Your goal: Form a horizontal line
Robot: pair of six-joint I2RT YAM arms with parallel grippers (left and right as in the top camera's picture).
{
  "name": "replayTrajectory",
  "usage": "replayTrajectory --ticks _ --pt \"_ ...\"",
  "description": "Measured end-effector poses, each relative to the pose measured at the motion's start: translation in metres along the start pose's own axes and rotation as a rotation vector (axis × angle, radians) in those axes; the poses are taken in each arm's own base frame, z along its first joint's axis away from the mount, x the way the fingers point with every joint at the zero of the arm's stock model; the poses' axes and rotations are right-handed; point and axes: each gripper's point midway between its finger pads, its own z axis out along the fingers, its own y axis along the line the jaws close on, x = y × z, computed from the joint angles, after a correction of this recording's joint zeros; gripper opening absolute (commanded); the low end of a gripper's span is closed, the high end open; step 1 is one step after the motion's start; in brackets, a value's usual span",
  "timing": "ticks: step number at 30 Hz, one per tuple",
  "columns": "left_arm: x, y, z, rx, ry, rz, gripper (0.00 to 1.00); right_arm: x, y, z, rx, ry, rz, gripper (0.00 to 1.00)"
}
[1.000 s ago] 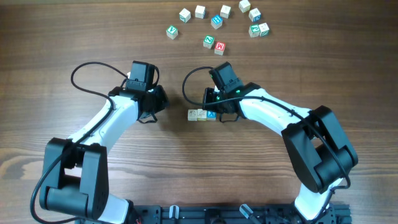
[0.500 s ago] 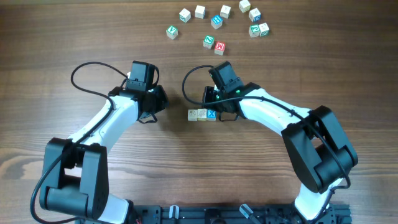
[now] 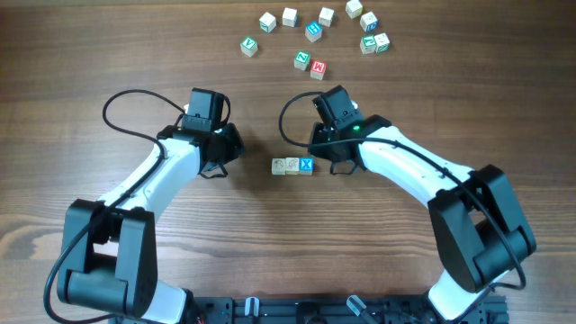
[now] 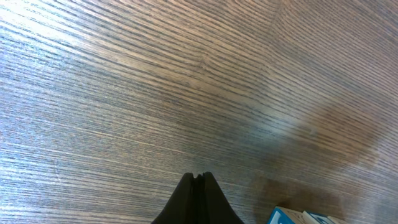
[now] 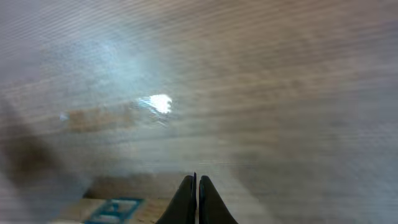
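Observation:
Three small wooden cubes form a horizontal line in the overhead view: two pale-topped cubes (image 3: 279, 166) (image 3: 292, 166) and a blue X cube (image 3: 307, 166) at the right end, all touching. My right gripper (image 3: 335, 162) is shut and empty, just right of the X cube; the cube's blue face shows at the bottom left of the right wrist view (image 5: 115, 210), beside the shut fingers (image 5: 196, 186). My left gripper (image 3: 216, 165) is shut and empty, left of the line; its fingers (image 4: 198, 180) show over bare wood, with a blue-edged cube (image 4: 295, 216) at the bottom right.
Several loose lettered cubes lie at the far side of the table, among them a red-lettered cube (image 3: 318, 67), green-lettered cubes (image 3: 249, 46) (image 3: 369, 43) and a blue-lettered cube (image 3: 313, 31). Black cables loop off both arms.
My right gripper has moved right and away from the X cube, uncovering it. The three cubes and the left arm have not moved.

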Motion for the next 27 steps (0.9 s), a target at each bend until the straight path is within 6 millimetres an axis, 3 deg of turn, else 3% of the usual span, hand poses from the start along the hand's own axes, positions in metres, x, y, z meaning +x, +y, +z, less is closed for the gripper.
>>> replayTrajectory --ticks 3,13,27 --pt "0.0 0.0 0.0 0.0 0.0 0.0 0.04 0.008 -0.006 0.0 0.026 0.032 0.022 0.05" --pt "0.0 0.0 0.0 0.0 0.0 0.0 0.04 0.027 0.002 -0.002 -0.034 0.133 0.026 0.04" --pt "0.0 0.0 0.0 0.0 0.0 0.0 0.04 0.035 0.009 -0.003 -0.072 0.18 0.029 0.04"
